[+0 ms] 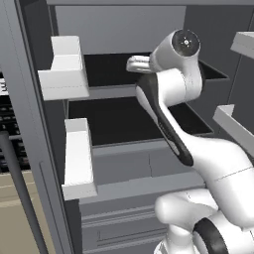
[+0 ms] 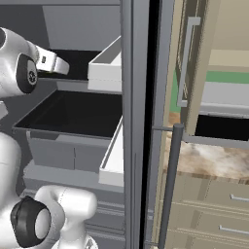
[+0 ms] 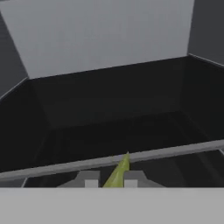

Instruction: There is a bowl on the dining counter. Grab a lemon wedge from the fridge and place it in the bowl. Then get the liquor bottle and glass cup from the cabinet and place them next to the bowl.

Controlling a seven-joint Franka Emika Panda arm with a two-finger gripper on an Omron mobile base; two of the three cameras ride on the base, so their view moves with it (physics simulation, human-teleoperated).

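While the arm (image 1: pixel 173 106) reaches into the open fridge (image 1: pixel 119 30), your gripper (image 3: pixel 111 182) sits nearly closed on the lemon wedge (image 3: pixel 119 172), whose yellow-green tip pokes up between the two fingertips (image 3: pixel 90 180). In the hand view the wedge sits just at a pale grey shelf edge (image 3: pixel 175 151) that runs across the picture, with a dark shelf floor (image 3: pixel 113 105) and the pale back wall (image 3: pixel 100 35) beyond it. You have open room ahead and to both sides above that dark floor; the side walls close in only at the far left and right of that view.

From the left base view, the wrist hangs above the upper dark shelf (image 1: pixel 109 69), and a second dark shelf (image 1: pixel 119 119) lies below it with a grey front lip. White door shelves (image 1: pixel 67 67) jut out on the left, apart from the arm. In the right base view another white door shelf (image 2: pixel 108 65) stands just right of the hand, and beyond the door edge (image 2: pixel 133 121) you see a beige cabinet (image 2: pixel 223 44) with a grey bar handle (image 2: pixel 185 63) over a marbled worktop (image 2: pixel 214 160)
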